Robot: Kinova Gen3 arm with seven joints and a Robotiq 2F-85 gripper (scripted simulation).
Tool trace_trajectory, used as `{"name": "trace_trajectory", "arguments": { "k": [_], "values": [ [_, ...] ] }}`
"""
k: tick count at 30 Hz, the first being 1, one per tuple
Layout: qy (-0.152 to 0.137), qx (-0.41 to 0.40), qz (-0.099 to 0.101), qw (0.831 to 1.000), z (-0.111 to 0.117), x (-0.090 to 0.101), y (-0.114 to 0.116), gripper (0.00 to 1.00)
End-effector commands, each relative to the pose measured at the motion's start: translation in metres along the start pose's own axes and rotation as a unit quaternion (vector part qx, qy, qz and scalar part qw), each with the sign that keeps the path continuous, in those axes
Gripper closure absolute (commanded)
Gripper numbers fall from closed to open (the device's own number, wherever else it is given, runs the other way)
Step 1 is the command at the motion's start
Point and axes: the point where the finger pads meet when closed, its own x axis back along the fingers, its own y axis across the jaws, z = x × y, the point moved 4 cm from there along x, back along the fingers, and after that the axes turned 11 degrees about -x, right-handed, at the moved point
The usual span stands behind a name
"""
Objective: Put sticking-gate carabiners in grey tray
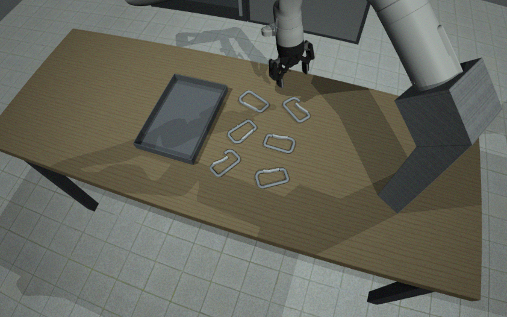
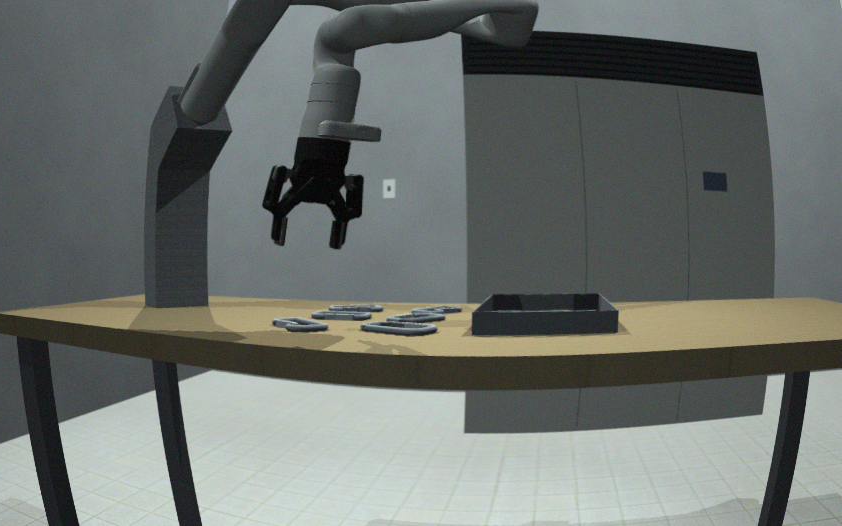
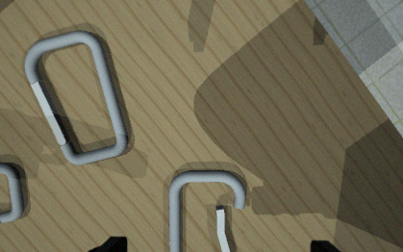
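"Above the table, what's the tool doing?"

"Hovering fully open, with nothing between its fingers"

"And the carabiners?"

"All six lie on the table, beside the grey tray; one near the tool and another by the tray's corner have gates standing inward, ends apart from their frames"

"Anything in the tray?"

"No carabiner, just shadow"

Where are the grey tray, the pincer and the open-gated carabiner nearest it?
grey tray (image 1: 165,154) (image 2: 544,322): top, exterior; outer wall.
pincer (image 1: 292,78) (image 2: 307,243) (image 3: 216,245): top, exterior, wrist; between fingertips.
open-gated carabiner (image 1: 290,113) (image 2: 310,329) (image 3: 174,216): top, exterior, wrist; frame.
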Motion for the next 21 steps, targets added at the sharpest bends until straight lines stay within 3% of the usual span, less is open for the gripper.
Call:
{"name": "trace_trajectory", "arguments": {
  "k": [1,3,4,21],
  "values": [
    [0.065,0.000,0.040,0.997,-0.006,0.000,0.004,0.00],
    [0.065,0.000,0.040,0.997,-0.006,0.000,0.004,0.00],
    [0.074,0.000,0.046,0.996,-0.002,-0.029,0.002,0.00],
    [0.074,0.000,0.046,0.996,-0.002,-0.029,0.001,0.00]
  ]
}}
